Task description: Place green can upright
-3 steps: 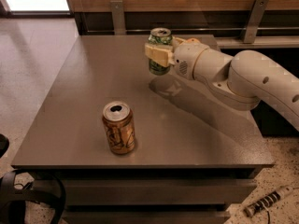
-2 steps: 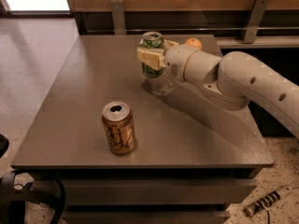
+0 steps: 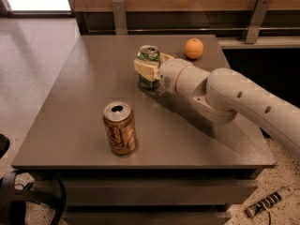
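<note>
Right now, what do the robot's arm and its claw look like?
The arm is smooth and cream-white, built of thick rounded segments with small dark holes along the side; no cables show. Its gripper, around the green can, has pale yellowish blocky fingers.

No legible lettering; only unreadable dark scribbles on the near orange-brown can. Farther back, right of it: gripper clasped round the green can.

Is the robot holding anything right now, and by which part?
Yes. The gripper, over the far side of the table, is shut on the upright green can, gripping it around the middle of its body.
</note>
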Motion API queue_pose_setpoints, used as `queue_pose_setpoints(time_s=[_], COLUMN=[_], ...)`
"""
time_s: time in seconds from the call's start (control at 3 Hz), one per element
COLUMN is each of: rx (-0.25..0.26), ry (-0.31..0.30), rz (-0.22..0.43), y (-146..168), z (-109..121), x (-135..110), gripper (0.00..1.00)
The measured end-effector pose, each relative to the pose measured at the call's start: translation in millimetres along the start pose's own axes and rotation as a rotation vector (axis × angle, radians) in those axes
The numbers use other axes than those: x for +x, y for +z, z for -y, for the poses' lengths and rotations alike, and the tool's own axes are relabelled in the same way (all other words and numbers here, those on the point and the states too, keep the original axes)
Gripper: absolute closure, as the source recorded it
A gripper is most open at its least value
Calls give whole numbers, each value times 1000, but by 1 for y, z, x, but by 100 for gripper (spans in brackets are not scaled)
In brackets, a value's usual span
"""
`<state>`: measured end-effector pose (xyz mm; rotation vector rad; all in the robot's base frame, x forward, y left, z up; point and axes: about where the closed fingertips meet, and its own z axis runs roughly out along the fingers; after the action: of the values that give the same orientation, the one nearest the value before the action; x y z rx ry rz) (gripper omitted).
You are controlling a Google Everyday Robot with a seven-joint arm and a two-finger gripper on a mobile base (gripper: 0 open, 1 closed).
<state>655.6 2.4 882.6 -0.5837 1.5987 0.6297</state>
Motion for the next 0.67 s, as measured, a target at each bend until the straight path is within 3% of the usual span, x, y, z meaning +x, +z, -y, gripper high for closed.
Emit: queue_pose_setpoints(time_s=[0.33, 0.67], rx=[12, 12], ry=[22, 22], rz=[8, 8], y=[3, 2], z=[-2, -2], x=[6, 4], gripper=[100, 75])
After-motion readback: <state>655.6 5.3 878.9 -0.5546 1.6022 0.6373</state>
